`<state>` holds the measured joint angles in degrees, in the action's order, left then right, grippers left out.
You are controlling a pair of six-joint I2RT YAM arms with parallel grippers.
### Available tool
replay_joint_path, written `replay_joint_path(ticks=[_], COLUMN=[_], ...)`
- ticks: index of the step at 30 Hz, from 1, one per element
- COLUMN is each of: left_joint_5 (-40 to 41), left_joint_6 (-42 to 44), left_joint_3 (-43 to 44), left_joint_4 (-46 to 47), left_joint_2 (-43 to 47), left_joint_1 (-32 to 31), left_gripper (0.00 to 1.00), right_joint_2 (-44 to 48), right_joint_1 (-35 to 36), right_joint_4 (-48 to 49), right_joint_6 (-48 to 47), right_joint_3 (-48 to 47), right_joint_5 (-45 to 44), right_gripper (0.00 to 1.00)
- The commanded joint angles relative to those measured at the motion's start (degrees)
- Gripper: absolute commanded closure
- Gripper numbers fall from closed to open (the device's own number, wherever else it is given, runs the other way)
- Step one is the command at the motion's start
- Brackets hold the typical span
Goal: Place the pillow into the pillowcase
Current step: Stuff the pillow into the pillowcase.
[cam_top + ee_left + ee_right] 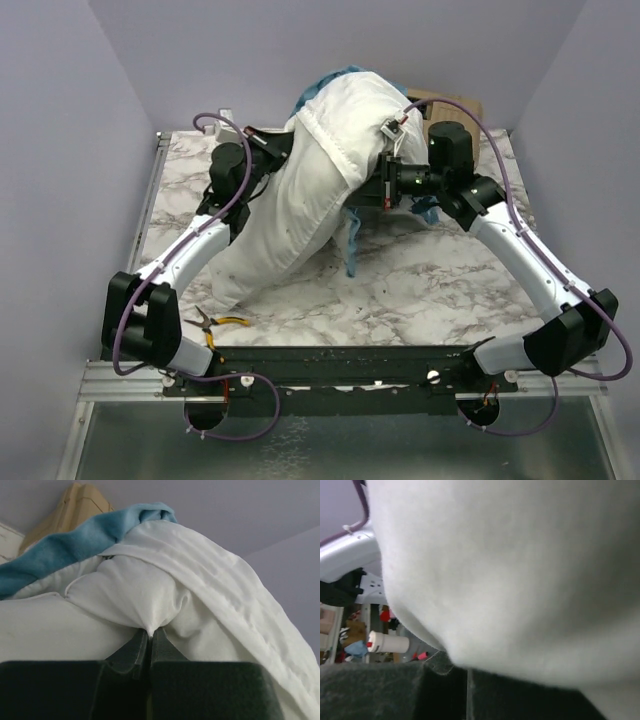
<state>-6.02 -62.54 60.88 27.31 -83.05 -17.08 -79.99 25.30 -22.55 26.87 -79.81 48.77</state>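
Observation:
The white pillow [275, 225] is lifted in a hump over the middle of the table, its lower end resting near the left arm. The pillowcase [345, 110] drapes over the pillow's raised end, white side out, with blue frilled edging [351, 245] hanging below. My left gripper [150, 632] is shut on a plump corner of the pillow [130, 595], under the draped pillowcase [225, 595]. My right gripper [385, 185] presses into the right side at the case's hem. Its tips [467, 672] are buried in white fabric [520, 570], with the jaws together.
Yellow-handled pliers [220, 322] lie near the front edge by the left arm's base. A tan hard case stands at the back right. Purple walls close in on both sides and the back.

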Motion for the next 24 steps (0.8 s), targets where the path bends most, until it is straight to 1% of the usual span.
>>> replay_joint_path(ticks=[1,4,5,6,9,10,12,14,15,17,20,22,24], left_joint_5=[1.1,2.0,2.6,2.8,2.4,3.7,7.6,13.1,16.1,20.3,23.1,21.8,18.3], left_joint_6=[6.4,10.2,11.7,13.3,18.7,21.1,28.5,36.1,38.9,44.0,46.8,47.0,46.3], left_joint_3=[6.0,10.0,11.1,12.1,14.6,15.8,18.6,19.7,19.6,18.9,17.7,16.4,14.6], left_joint_4=[4.3,-0.9,-2.7,-4.4,-10.0,-14.1,-24.0,-33.7,-37.6,-44.8,-53.1,-55.6,-56.0], left_joint_2=[-1.4,-3.9,-4.6,-5.1,-5.1,-4.6,-2.9,-0.6,0.8,3.9,8.8,13.4,17.4], left_joint_1=[-9.7,-14.3,-15.5,-16.7,-17.8,-17.8,-17.8,-17.8,-17.7,-17.2,-16.2,-16.2,-16.2], left_gripper=[1.0,1.0,1.0,1.0,1.0,0.91,0.63,0.39,0.32,0.23,0.15,0.13,0.1], right_joint_2=[-1.5,-2.5,-2.3,-2.0,-1.2,-0.8,0.3,1.9,2.9,5.2,7.3,7.4,6.4], right_joint_1=[3.2,3.9,3.9,3.9,4.0,3.9,3.8,3.9,3.9,3.9,3.8,3.8,3.8], right_joint_4=[13.0,15.8,15.8,14.6,5.3,2.3,-2.1,-5.2,-6.4,-8.9,-8.2,-6.8,-6.8], right_joint_6=[12.9,16.4,17.0,16.8,12.1,11.1,10.6,10.8,10.9,11.1,11.3,11.9,11.7], right_joint_3=[-2.2,-5.1,-5.3,-5.4,-5.5,-5.2,-3.8,-1.3,0.3,3.7,7.6,8.5,7.7], right_joint_5=[7.8,7.8,6.4,4.4,-3.9,-7.2,-12.6,-16.7,-18.4,-21.3,-22.4,-21.7,-21.3], right_gripper=[1.0,1.0,1.0,1.0,1.0,1.0,1.0,1.0,1.0,1.0,1.0,1.0,1.0])
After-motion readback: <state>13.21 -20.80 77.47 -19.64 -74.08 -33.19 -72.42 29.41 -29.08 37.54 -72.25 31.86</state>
